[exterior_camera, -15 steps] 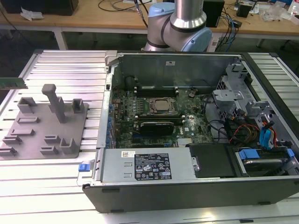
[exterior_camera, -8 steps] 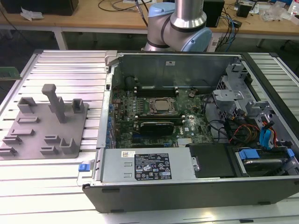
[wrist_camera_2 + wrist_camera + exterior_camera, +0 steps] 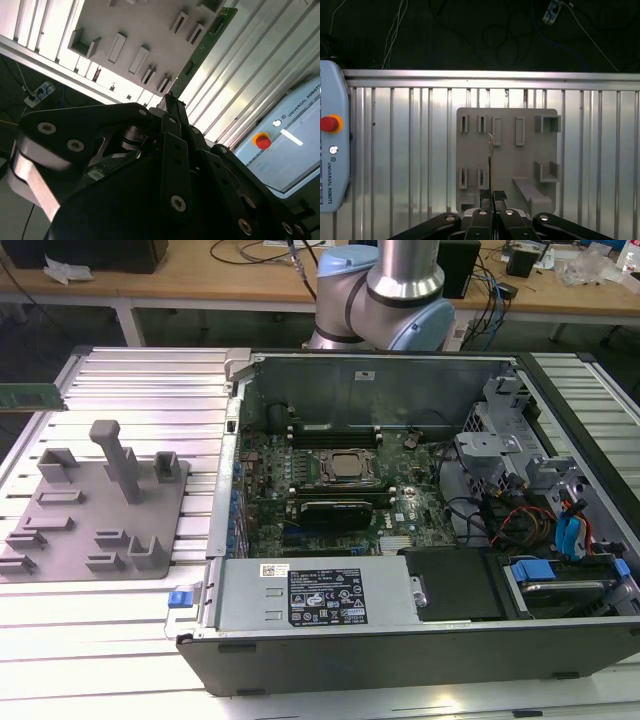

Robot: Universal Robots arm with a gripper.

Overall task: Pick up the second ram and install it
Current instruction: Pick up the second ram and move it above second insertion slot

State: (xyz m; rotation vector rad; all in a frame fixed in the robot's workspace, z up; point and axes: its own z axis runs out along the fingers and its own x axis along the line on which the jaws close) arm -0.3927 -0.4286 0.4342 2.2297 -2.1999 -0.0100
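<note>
Tight in the claw (image 3: 492,196), the second ram (image 3: 490,160) sticks straight out, held by one end. Behind it, the grey tray (image 3: 507,165) lies on the counter (image 3: 395,150). I think the ram is light, thin and stiff. It could snap, so hold its edges, not the chips.

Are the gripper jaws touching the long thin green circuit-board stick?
Touching. In the second wrist view the green stick ends clamped in the gripper, between its jaws.

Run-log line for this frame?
pincer: shut on second ram | second ram: held over grey holder tray | computer case: open
</note>
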